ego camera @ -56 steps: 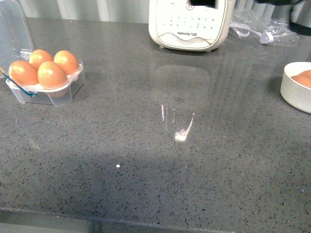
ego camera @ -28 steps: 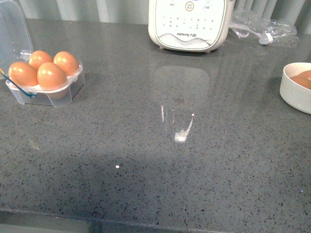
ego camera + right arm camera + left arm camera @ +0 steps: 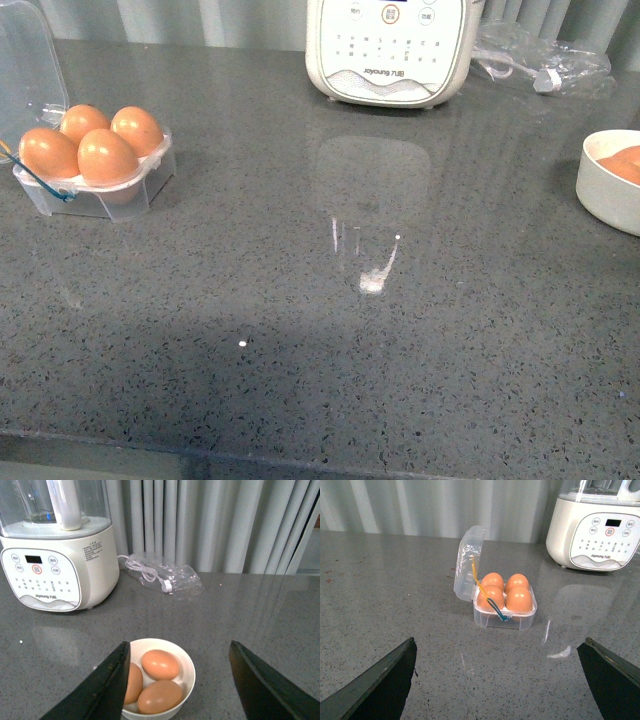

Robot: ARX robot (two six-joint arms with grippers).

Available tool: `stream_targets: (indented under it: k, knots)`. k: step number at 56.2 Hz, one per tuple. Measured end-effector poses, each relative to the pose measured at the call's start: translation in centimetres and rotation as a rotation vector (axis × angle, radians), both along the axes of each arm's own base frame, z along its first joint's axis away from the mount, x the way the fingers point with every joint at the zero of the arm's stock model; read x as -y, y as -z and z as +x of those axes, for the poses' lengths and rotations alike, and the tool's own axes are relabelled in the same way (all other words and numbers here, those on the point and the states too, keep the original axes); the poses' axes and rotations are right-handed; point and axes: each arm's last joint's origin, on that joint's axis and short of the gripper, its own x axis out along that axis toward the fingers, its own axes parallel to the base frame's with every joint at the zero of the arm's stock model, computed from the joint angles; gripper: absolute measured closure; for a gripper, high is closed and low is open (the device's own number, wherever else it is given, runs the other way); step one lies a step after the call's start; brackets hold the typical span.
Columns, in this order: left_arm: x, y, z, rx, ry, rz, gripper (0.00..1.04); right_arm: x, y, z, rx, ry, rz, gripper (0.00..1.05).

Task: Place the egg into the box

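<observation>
Box [image 3: 125,195], clear plastic, far left on the grey countertop [image 3: 320,330]: lid [image 3: 25,60] hinged upright behind, blue-yellow cord [image 3: 496,610] across the front, all four cups filled with orange-brown eggs [image 3: 105,155]; no free seat visible. Left gripper [image 3: 498,645]: fingers spread wide, nothing between them, facing the box from well back. Appliance [image 3: 390,50], white, with buttons, rear centre. Bag [image 3: 540,60], clear plastic, white cable inside, rear right. Bowl [image 3: 603,195], round, white, at the far right edge; the right wrist view shows three loose eggs in it. Right gripper [image 3: 178,643]: jaws released and empty, set back in front of the bowl. Egg [image 3: 160,664], one of those three: judged light, rigid yet brittle, smooth and liable to slip; best taken gently across its narrow waist from above, pads on opposite sides.
</observation>
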Motion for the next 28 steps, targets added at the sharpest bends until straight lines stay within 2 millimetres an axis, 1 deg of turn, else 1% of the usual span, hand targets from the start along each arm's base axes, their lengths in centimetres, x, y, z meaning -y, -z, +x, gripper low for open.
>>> stream_targets:
  k: [2,10,11,14,16,21,28]
  knots:
    - [0.0,0.0,0.0,0.0,0.0,0.0,0.07,-0.3,0.5,-0.6,-0.001,0.005,0.0,0.52]
    - [0.0,0.0,0.0,0.0,0.0,0.0,0.07,-1.0,2.1,-2.4,-0.007,0.002,0.001,0.81]
    - [0.0,0.0,0.0,0.0,0.0,0.0,0.07,-1.1,2.2,-2.7,-0.005,0.002,0.001,0.86]
    - [0.0,0.0,0.0,0.0,0.0,0.0,0.07,-1.3,2.6,-3.2,-0.003,0.002,0.001,0.97]
    - [0.0,0.0,0.0,0.0,0.0,0.0,0.07,-1.4,2.8,-3.5,-0.003,0.002,-0.001,1.02]
    - [0.0,0.0,0.0,0.0,0.0,0.0,0.07,-1.9,3.2,-4.1,-0.006,0.024,0.001,1.02]
    - [0.0,0.0,0.0,0.0,0.0,0.0,0.07,-2.6,3.7,-4.9,-0.005,-0.002,0.0,1.02]
